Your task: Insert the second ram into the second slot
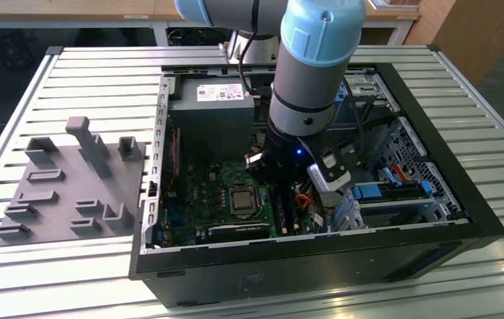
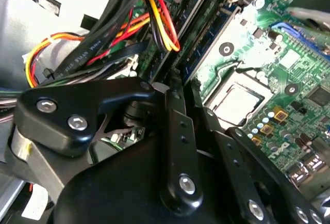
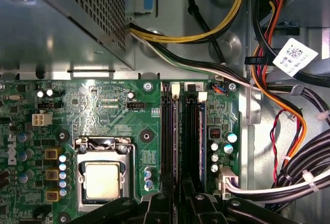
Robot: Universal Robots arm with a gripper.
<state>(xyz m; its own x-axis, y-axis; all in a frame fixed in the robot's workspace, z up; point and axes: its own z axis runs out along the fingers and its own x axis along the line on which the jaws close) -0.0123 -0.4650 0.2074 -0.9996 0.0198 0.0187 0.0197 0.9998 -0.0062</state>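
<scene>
One gripper [image 3: 178, 195] over the second slot [image 3: 192, 131]; it is part open.

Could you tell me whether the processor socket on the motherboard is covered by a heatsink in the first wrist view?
No, the processor lies bare in its socket with no heatsink over it.

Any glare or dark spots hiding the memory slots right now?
First wrist view: glare whitens the motherboard beside the processor, but the memory slots read clearly. Second wrist view: the gripper blocks the foreground. Exterior view: the arm shadows the slots.
</scene>
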